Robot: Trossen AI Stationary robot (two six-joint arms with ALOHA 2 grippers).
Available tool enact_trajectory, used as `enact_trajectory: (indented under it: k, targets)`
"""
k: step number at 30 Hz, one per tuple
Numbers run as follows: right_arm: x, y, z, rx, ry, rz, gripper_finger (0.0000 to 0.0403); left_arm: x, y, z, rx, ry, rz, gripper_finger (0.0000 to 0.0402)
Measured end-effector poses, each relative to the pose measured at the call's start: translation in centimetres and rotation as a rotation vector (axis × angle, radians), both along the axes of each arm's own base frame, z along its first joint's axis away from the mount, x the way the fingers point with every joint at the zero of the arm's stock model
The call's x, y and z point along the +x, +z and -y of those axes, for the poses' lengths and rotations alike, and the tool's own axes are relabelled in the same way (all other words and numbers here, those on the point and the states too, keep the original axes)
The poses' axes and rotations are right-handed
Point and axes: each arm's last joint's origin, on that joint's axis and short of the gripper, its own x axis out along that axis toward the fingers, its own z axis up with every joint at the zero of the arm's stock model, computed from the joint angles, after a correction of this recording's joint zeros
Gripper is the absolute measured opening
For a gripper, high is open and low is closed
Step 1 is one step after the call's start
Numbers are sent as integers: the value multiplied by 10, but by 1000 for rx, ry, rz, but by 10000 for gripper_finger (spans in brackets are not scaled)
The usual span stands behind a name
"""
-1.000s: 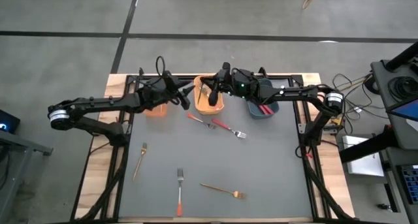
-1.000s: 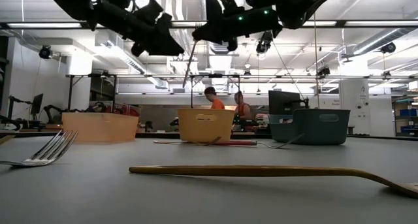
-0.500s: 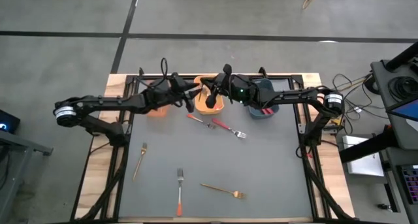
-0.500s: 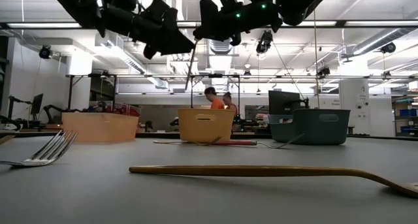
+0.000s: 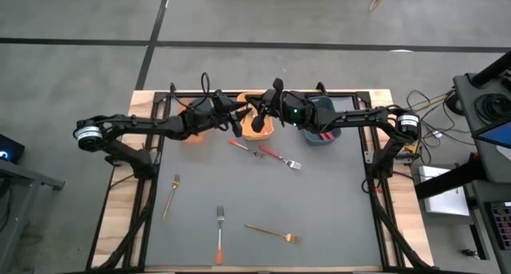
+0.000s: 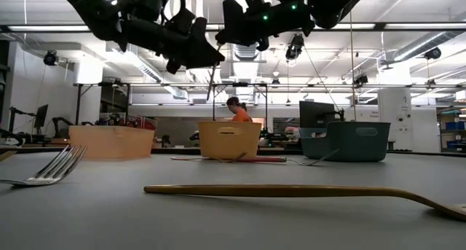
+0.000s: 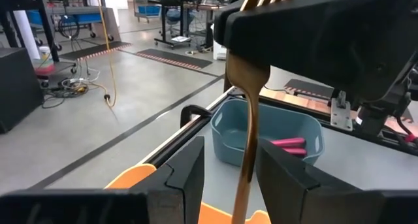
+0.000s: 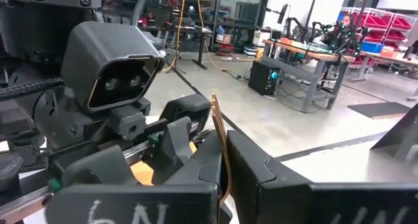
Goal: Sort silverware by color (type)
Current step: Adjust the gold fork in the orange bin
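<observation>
You have three bins in a row at the far edge of the grey table (image 5: 319,218). The light orange bin (image 5: 190,133) is on the left, mostly under the left arm, so you cannot see what is in it. The bright orange bin (image 5: 260,129) is in the middle, with both grippers above it, and you can see partly inside, where something reddish lies. The blue bin (image 7: 268,140) is on the right and has red-pink handles lying in it.

Your right gripper (image 5: 259,115) is up over the middle bin. Its fingers are closed on a gold fork (image 7: 249,113), which hangs straight down with its tines up in the grip. Your left gripper (image 5: 237,119) is right beside it, facing it. Its fingers (image 7: 190,172) are apart, with the gold fork's handle hanging between them, and you can't tell if they touch it.

The other forks lie flat on the table. An orange-handled fork (image 5: 243,147) and a red-pink-handled fork (image 5: 279,156) lie close together just in front of the bins. A gold fork lies near the left edge (image 5: 171,196). Another orange-handled fork (image 5: 219,234) sits near the front edge, and one more gold fork (image 5: 272,232) lies beside it to the right.

The middle and the right side of the table are open. The two grippers are crowded close together up high at the back.
</observation>
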Motion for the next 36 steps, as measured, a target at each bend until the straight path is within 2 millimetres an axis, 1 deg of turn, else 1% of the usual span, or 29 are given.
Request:
enact_trajectory:
  k: [5, 8, 12, 19, 21, 23, 25, 32, 36]
  targets:
    - [0, 0, 0, -2, -8, -1, 8, 0, 0, -1, 4, 34, 0, 110]
    - [-1, 0, 1, -5, -51, -4, 8, -1, 0, -1, 3, 46, -6, 98]
    - [-1, 0, 2, -4, -69, -4, 8, -1, -1, -1, 1, 50, -7, 79]
    - [-1, 0, 2, -4, -73, -4, 8, -1, 0, -2, 5, 87, -8, 70]
    - [-1, 0, 2, -4, -73, -4, 8, -1, 0, -2, 6, 87, -8, 52]
    - [-1, 0, 2, -4, -75, -5, 8, -1, 0, -2, 6, 86, -8, 21]
    - [-1, 0, 2, -3, -74, -5, 8, -1, 0, -2, 7, 84, -9, 8]
    - [-1, 0, 2, 0, -73, -3, 12, -1, -1, -1, 0, 83, -7, 3]
    - [-1, -1, 2, 18, -73, -2, 31, -1, -1, -1, -22, 96, 1, 2]
